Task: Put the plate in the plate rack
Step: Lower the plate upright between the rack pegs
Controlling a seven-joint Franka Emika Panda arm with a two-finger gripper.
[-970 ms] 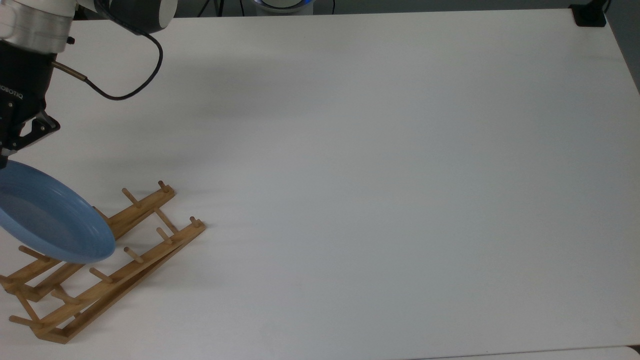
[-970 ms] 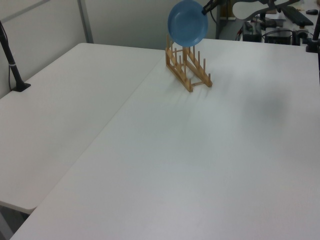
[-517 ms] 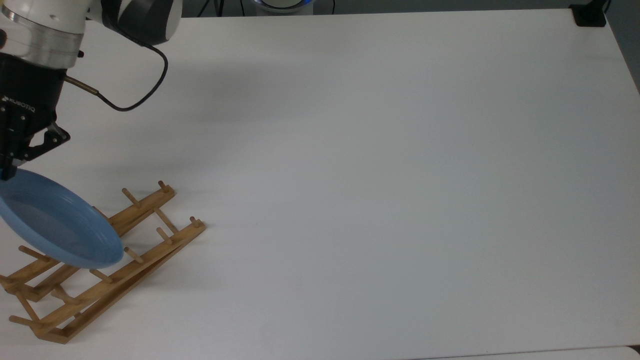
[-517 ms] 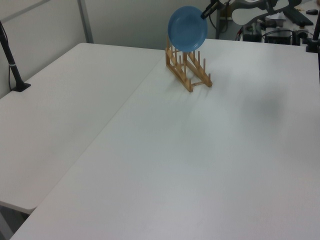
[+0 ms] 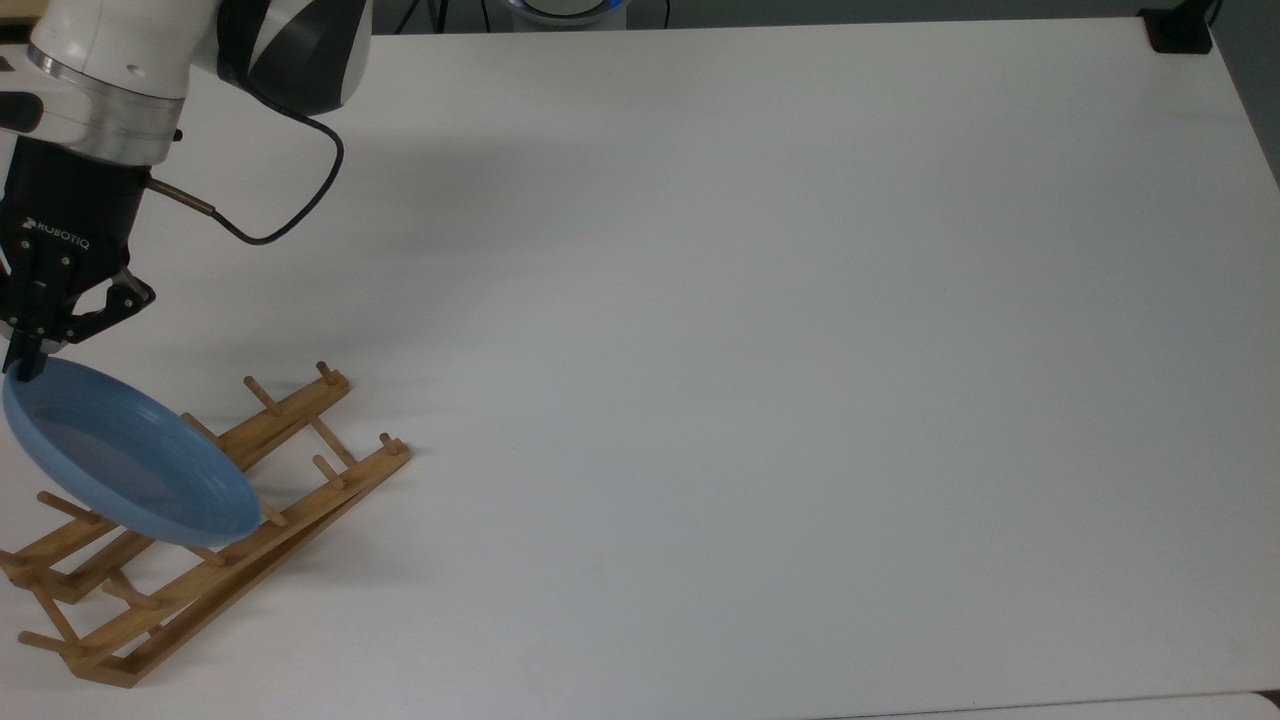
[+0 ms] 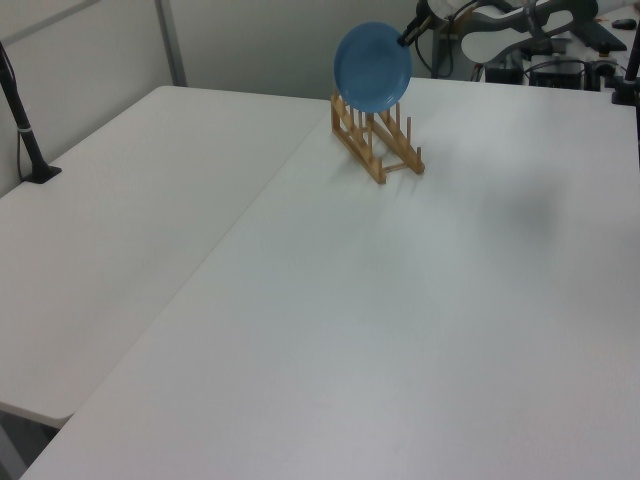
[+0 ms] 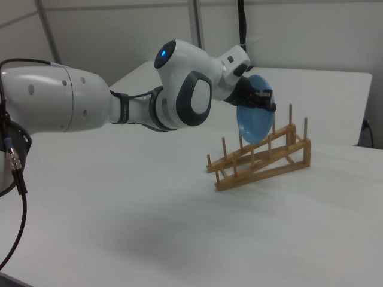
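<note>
As the pincer (image 5: 22, 362) has carried it lower and rightward in the top view over the last second, the plate (image 5: 125, 455), gripped by its far rim, now seems to be entering the plate rack (image 5: 250, 500) between pegs, nearly seated.

The plate (image 5: 125, 465) is plain light blue, with no pattern. The plate rack (image 5: 290, 470) is light-brown bare wood. The table (image 5: 760, 350) is plain white. The fingers (image 5: 30, 345) are black; above them sit a black housing with white lettering, a silver ring and white arm shells with dark grey joints.
</note>
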